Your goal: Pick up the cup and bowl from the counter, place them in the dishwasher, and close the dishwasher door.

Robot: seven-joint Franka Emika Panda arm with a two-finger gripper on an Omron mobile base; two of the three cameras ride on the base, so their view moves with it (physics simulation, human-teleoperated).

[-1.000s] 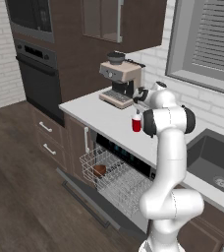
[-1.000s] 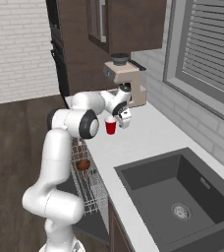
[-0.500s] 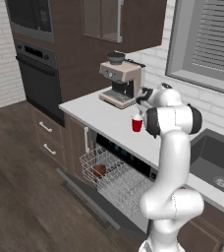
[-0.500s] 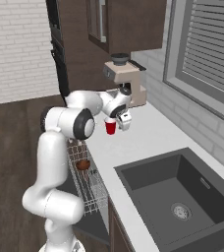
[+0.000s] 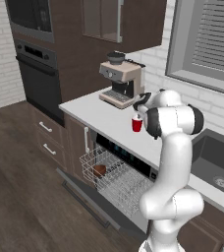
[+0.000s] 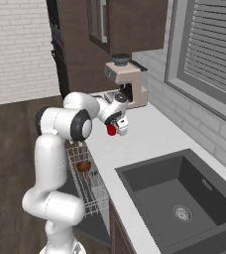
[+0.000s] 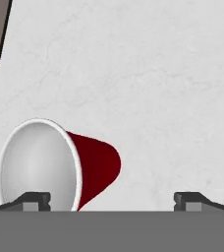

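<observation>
The hand (image 7: 111,199) hangs over the bench (image 7: 173,88) with its fingers spread wide and holding nothing, set to drop around the cup (image 7: 55,165), which stands upright near the front edge. The bowl (image 5: 99,170) already sits in the pulled-out rack (image 5: 119,182) above the lowered dishwasher door (image 5: 84,197), so the cup looks next

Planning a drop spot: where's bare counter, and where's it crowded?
Free: light stone counter between the red white-rimmed cup and dark inset sink; also the strip left of the beige coffee machine. Crowded: around the cup, where the open gripper hovers, with the machine just behind.
</observation>
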